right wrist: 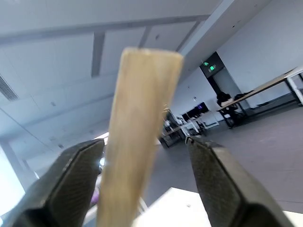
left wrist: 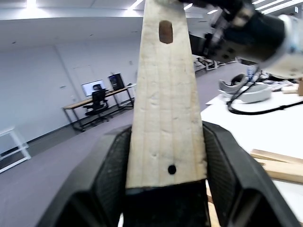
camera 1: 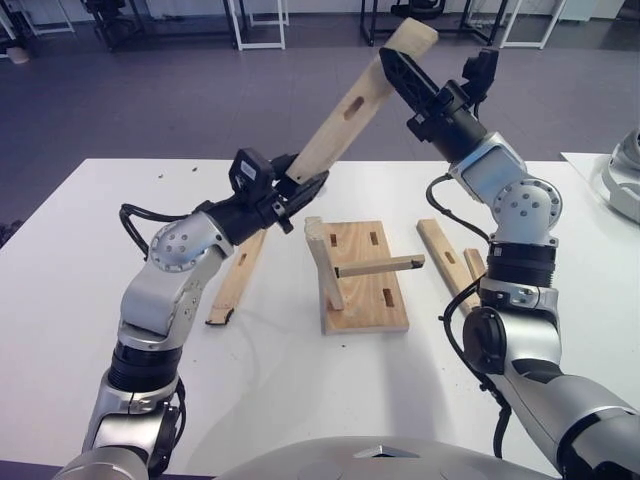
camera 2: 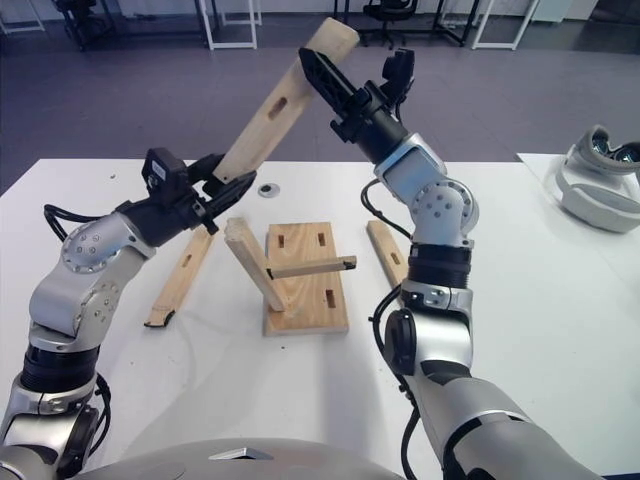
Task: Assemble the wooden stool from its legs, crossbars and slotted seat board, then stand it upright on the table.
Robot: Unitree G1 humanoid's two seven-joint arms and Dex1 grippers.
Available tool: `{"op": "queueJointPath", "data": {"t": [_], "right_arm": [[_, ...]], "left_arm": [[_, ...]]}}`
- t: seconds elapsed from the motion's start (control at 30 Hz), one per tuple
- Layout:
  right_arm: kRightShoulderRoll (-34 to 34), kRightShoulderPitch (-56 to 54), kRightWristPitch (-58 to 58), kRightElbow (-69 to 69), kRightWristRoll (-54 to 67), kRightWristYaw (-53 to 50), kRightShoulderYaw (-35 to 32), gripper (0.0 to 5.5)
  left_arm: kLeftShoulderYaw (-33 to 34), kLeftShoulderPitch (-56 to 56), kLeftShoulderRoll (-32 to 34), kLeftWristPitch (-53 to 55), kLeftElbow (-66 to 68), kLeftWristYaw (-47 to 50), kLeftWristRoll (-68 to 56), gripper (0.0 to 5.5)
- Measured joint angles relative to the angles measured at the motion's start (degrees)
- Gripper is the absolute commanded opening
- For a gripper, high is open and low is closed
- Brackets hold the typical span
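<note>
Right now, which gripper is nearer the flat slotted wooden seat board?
Left. The left gripper sits just left of the seat board; the right gripper is raised high behind it.

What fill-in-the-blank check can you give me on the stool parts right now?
1. The left gripper has its fingers shut on the ___ end of the raised leg.
2. The seat board lies flat on the ___.
3. From the leg standing on the board, a ___ sticks out toward the robot's right.
Missing words: lower; table; crossbar.
</note>
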Motion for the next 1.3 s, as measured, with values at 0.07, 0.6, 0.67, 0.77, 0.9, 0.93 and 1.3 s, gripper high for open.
{"op": "queueJointPath", "data": {"t": [0.07, 0.6, 0.67, 0.77, 0.9, 0.93, 1.3], "right_arm": [[0.1, 0.0, 0.8, -1.5, 3.5, -1.6, -1.6, 2.82], [-2.5, 4.0, 0.4, -5.6, 5.1, -6.4, -3.1, 1.0], [-4.0, 10.8, -1.1, -8.4, 3.5, -8.2, -6.3, 1.0], [-5.0, 32.0, -0.1, -20.2, 4.9, -12.7, -13.4, 1.0], [-0.4, 45.3, 1.2, -31.8, 9.5, -21.7, -13.7, 1.0], [0.9, 47.0, 1.2, -33.0, 10.2, -23.4, -13.1, 1.0], [-1.5, 52.9, -4.1, -40.3, 5.4, -27.5, -7.0, 1.0]], "left_arm": [[-1.3, 0.0, 0.0, -1.0, 0.6, -0.8, 1.5, 2.13], [-1.3, -0.1, -1.2, -4.9, 2.4, -2.2, 3.8, 3.08], [-1.0, 0.5, -1.9, -4.0, 2.4, -0.9, 3.7, 3.39], [0.5, 7.9, -2.9, -2.0, 1.3, 3.8, 4.5, 3.85], [0.7, 16.3, -5.9, 2.7, -3.4, 11.8, 6.7, 3.85], [0.8, 18.2, -6.2, 4.7, -3.3, 14.0, 8.3, 3.85], [0.0, 21.8, -7.2, 13.5, -3.0, 18.1, 10.6, 3.85]]}}
